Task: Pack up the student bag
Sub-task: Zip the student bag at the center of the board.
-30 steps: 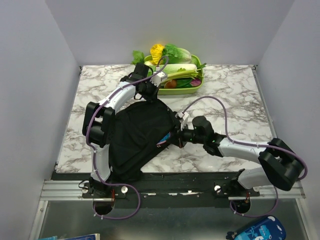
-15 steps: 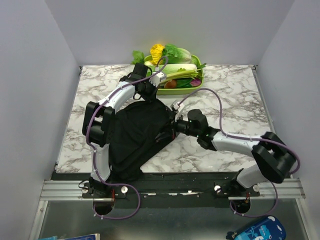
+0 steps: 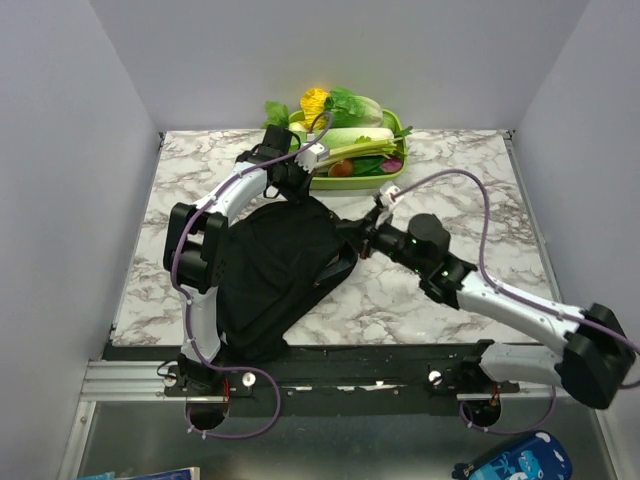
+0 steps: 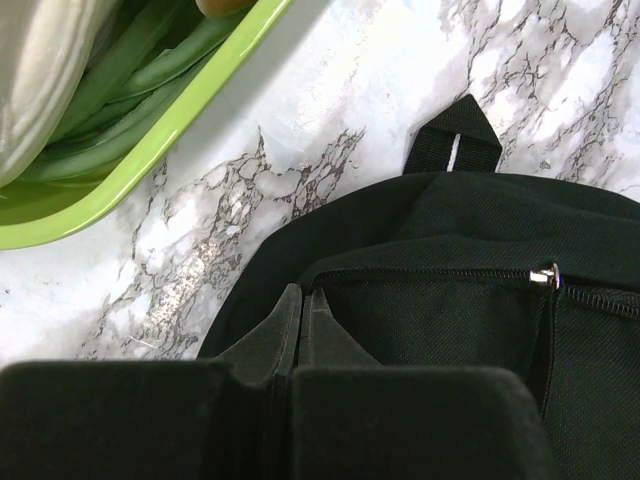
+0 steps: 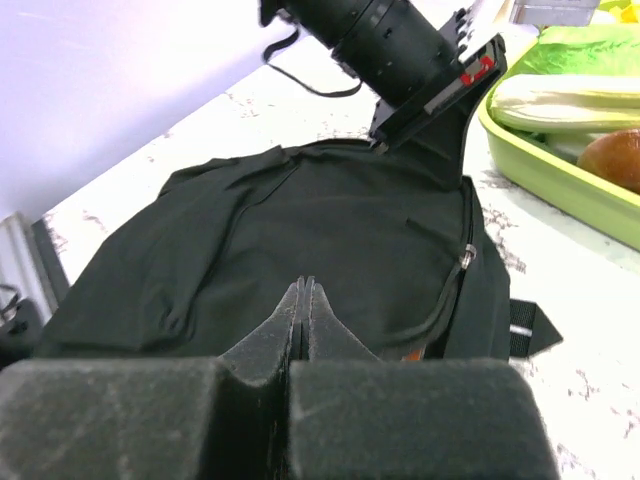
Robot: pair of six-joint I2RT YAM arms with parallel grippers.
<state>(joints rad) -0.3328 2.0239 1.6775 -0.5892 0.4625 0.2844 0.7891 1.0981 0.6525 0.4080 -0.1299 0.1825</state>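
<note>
The student bag (image 3: pixel 275 265), a large black backpack, lies flat on the marble table. My left gripper (image 3: pixel 298 190) is shut on the bag's top edge by the end of the zip (image 4: pixel 300 292); the right wrist view shows it there too (image 5: pixel 432 120). A silver zip pull (image 4: pixel 545 275) sits along the zip, near the bag's hang loop (image 4: pixel 455 135). My right gripper (image 3: pixel 347 230) is shut and empty, high above the bag's right side (image 5: pixel 303 285). The zip pull (image 5: pixel 466 258) hangs beside a narrow gap where something orange (image 5: pixel 415 352) peeps out.
A green tray (image 3: pixel 398 172) of vegetables (image 5: pixel 560 175) stands at the back of the table, close to the left gripper (image 4: pixel 150 140). A blue patterned pouch (image 3: pixel 515 462) lies below the table's near edge at the right.
My right gripper has drawn back out of the bag's side opening and moved up and a little toward the back of the table, its arm stretching out. The left gripper and the bag's top have stayed put.
</note>
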